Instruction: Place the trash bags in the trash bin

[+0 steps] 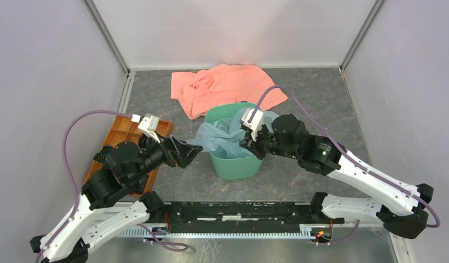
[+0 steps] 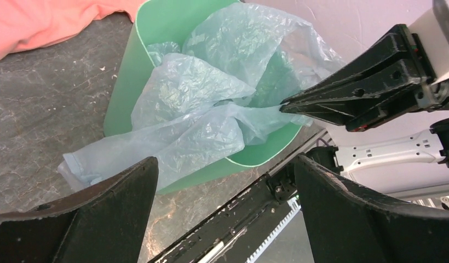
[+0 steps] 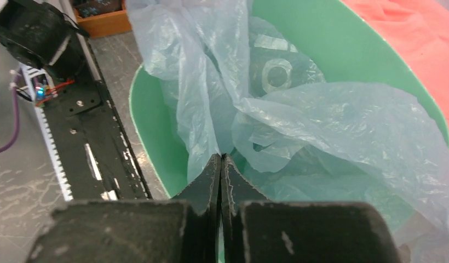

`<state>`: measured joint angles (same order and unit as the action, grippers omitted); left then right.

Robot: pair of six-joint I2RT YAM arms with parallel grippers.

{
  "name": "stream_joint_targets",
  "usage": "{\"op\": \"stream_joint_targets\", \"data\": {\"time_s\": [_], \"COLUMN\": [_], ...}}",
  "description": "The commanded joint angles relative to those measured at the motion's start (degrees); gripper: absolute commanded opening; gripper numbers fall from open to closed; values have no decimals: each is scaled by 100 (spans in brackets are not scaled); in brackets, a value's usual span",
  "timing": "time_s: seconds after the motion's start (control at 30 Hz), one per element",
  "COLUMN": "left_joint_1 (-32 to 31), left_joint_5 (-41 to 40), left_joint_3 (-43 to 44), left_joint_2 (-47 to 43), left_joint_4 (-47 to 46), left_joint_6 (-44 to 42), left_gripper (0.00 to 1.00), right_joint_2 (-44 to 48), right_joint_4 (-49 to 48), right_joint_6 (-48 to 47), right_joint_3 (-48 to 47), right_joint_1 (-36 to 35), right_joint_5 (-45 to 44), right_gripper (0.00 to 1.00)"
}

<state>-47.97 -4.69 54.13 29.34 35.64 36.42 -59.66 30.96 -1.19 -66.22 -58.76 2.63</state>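
Note:
The green trash bin point(image 1: 236, 167) stands at the table's middle. The pale blue-grey trash bag point(image 1: 217, 137) lies crumpled in it, with one part hanging out over the left rim. My right gripper point(image 1: 247, 143) reaches in over the bin's near right side, its jaws shut on a fold of the bag point(image 3: 321, 120) at the fingertips point(image 3: 220, 156), inside the bin point(image 3: 332, 44). My left gripper point(image 1: 196, 149) is open and empty, just left of the bin, pointing at the hanging bag point(image 2: 195, 109). The left wrist view also shows the bin point(image 2: 156, 22) and the right gripper point(image 2: 282, 107).
A salmon-pink cloth point(image 1: 222, 85) lies behind the bin, touching its far rim. An orange compartmented tray point(image 1: 121, 137) sits at the left wall under my left arm. A black rail point(image 1: 239, 211) runs along the near edge. Walls close in left, right and back.

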Motion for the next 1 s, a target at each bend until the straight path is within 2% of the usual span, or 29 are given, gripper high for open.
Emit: {"op": "stream_joint_targets", "data": {"time_s": [0.0, 0.2, 0.3, 0.37, 0.53, 0.63, 0.7, 0.73, 0.77, 0.97], "left_joint_1": [20, 22, 20, 17, 21, 21, 24, 21, 19, 22], "left_joint_5": [-253, -441, -323, -169, -204, -346, -292, -243, -192, -365], "left_joint_3": [-95, -117, -177, -256, -335, -474, -619, -697, -751, -860], "left_joint_2": [-105, -65, -87, -140, -80, -143, -220, -245, -276, -412], "left_joint_4": [-107, -3, -148, -270, 76, 234, 117, -4, -87, -184], "left_joint_6": [237, 259, 189, 156, 349, 605, 723, 772, 804, 853], "left_gripper": [100, 97, 95, 99, 100, 100, 98, 95, 90, 48], "right_joint_2": [219, 765, 1108, 1323, 1514, 1578, 1607, 1638, 1660, 2180], "right_joint_4": [-259, -458, -695, -962, -1452, -1531, -1673, -1746, -1814, -1186], "right_joint_6": [104, 438, 659, 818, 1079, 1084, 1174, 1193, 1191, 855], "right_joint_3": [-295, 409, 1105, 1529, 2263, 2560, 2637, 2655, 2638, 2167], "right_joint_1": [-1, -3, -1, -2, 1, -4, -7, -1, -4, -3], "right_joint_5": [511, 2006, 2308, 2355, 2323, 1840, 1563, 1493, 1485, 1082], "right_gripper": [1, 0, 0, 0, 1, 6, 17, 19, 24, 75]}}
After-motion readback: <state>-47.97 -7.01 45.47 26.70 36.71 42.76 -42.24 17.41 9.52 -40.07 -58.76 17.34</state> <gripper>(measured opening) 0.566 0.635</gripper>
